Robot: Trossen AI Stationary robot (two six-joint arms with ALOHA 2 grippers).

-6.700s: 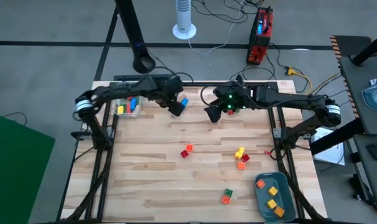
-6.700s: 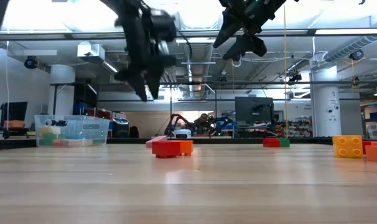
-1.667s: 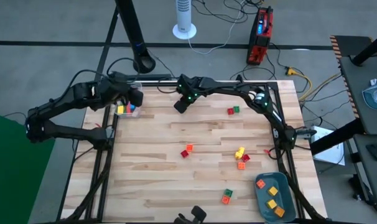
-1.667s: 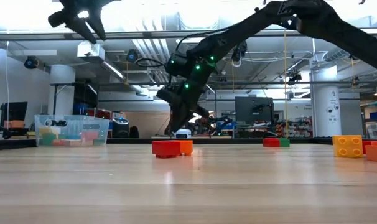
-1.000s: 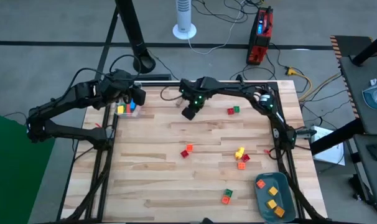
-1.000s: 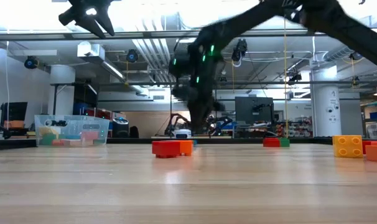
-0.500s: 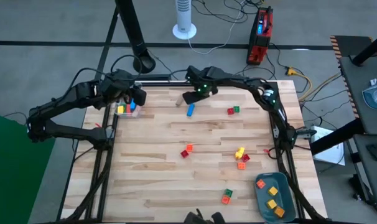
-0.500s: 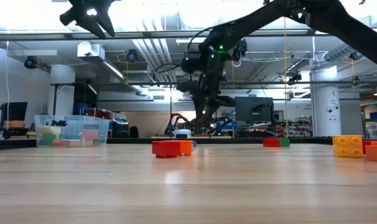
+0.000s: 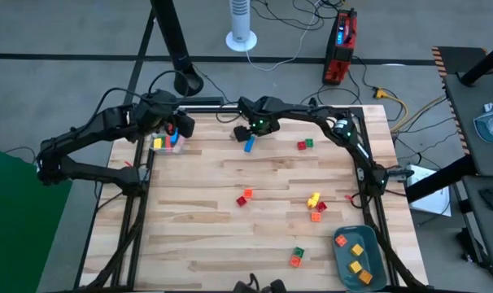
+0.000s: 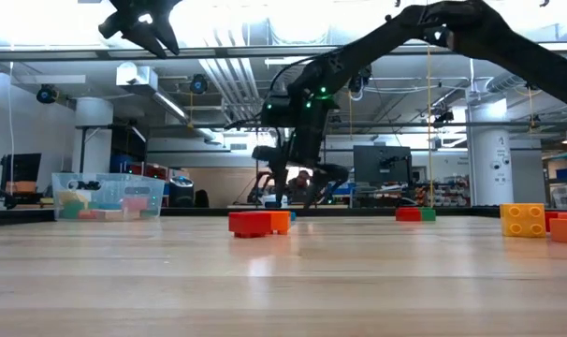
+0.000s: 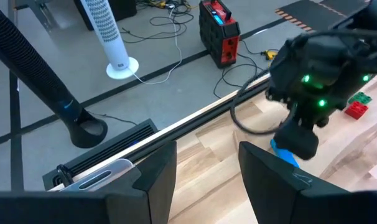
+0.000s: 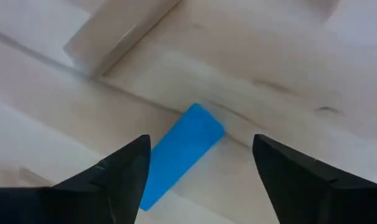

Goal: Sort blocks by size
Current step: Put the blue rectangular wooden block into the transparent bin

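Floor: grey, crossed by dark lines and loose cables
Fan: white tower fan on a round base
Box: red-and-black case (cables beside it)
Left: green sheet
Ceiling: exposed pipes; bright light
Far room: white pillar; monitor

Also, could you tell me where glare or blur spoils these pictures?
Low view: bright ceiling lights wash out the top, behind the left pincer. Right wrist view: the long blue plastic block is sharp, the near dark fingers soft. High view: evenly lit.
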